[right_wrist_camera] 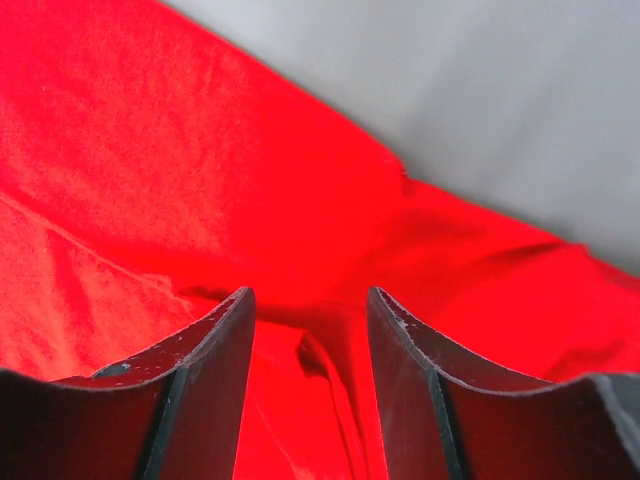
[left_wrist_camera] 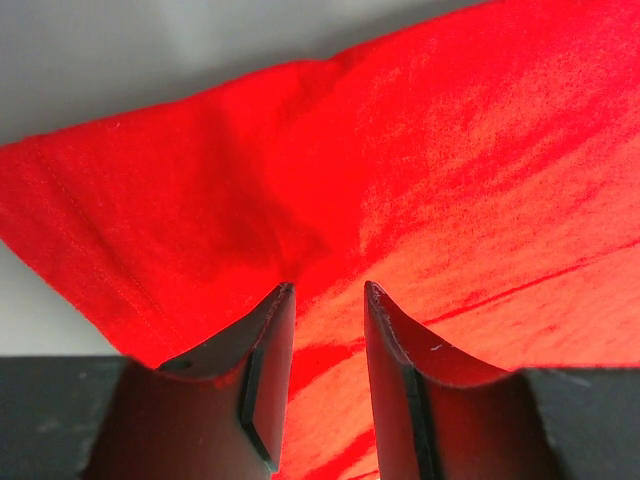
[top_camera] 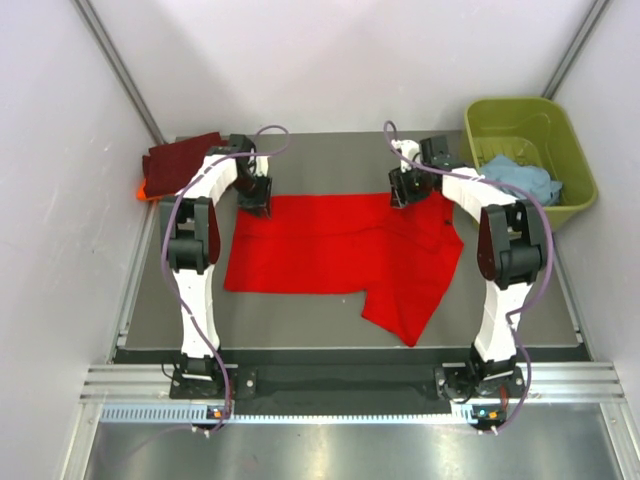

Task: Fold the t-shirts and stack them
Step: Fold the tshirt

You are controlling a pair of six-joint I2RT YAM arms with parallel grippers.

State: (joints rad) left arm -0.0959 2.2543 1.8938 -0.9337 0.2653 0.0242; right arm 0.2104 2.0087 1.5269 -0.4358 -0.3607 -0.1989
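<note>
A bright red t-shirt [top_camera: 340, 250] lies spread flat on the table, one sleeve hanging toward the near right. My left gripper [top_camera: 256, 203] is open over the shirt's far left corner; in the left wrist view its jaws [left_wrist_camera: 328, 288] stand apart with red cloth [left_wrist_camera: 400, 150] under them. My right gripper [top_camera: 403, 196] is open over the shirt's far edge; in the right wrist view [right_wrist_camera: 310, 292] a small raised fold of red cloth [right_wrist_camera: 320, 360] lies between the jaws. A folded dark maroon shirt [top_camera: 180, 160] lies at the back left on an orange one [top_camera: 143, 190]. A light blue shirt [top_camera: 520, 178] is in the tub.
The olive-green plastic tub [top_camera: 575, 150] stands at the back right, on the table. The grey tabletop [top_camera: 330, 160] shows behind the red shirt. White walls enclose the table on three sides.
</note>
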